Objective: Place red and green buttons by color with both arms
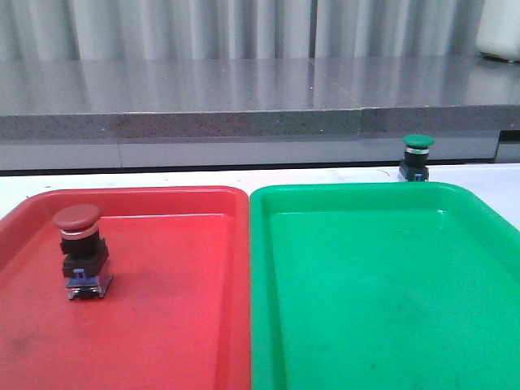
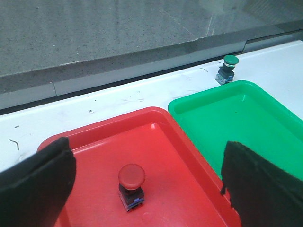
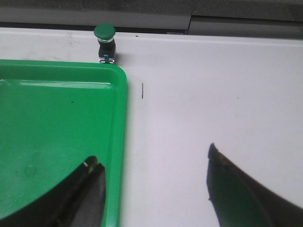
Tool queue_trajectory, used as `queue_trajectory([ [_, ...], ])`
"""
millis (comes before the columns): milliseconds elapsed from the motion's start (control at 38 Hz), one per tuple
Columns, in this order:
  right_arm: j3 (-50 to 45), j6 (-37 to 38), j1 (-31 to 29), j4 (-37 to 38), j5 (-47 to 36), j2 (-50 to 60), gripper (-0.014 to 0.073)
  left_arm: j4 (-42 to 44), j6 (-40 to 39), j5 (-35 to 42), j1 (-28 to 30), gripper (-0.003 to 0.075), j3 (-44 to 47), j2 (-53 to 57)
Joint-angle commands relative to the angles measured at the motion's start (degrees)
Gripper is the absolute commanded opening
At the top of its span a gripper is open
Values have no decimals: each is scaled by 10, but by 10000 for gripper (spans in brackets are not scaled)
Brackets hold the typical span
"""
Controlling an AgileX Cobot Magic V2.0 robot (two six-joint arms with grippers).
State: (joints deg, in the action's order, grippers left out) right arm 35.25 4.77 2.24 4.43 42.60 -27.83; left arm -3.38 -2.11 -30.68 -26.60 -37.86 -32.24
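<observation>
Red button (image 1: pixel 80 252) sits in my red tray (image 1: pixel 162 341); green button (image 1: pixel 417 158) stands on table (image 3: pixel 213 85) behind green tray (image 1: pixel 390 325); both pincers (image 2: pixel 147 189) (image 3: pixel 154 189) gape, empty.

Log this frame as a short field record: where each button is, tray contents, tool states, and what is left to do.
red button: upright inside the red tray
green button: upright on the white table, just beyond the green tray's far rim
green tray: holds nothing
left tool: open, holding nothing, above the red tray
right tool: open, holding nothing, over the green tray's edge
remaining: green button not yet in green tray
</observation>
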Motion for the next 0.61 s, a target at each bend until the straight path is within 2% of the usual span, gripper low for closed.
queue_trajectory([
  [0, 20, -6, -2, 11, -41, -7, 486, -8, 1, 42, -4, 606, -16, -1],
  [421, 15, -6, -2, 12, -42, -7, 486, -8, 1, 42, -4, 606, -16, -1],
  [579, 15, -6, -2, 12, -68, -17, 496, -8, 1, 42, -4, 606, -16, -1],
])
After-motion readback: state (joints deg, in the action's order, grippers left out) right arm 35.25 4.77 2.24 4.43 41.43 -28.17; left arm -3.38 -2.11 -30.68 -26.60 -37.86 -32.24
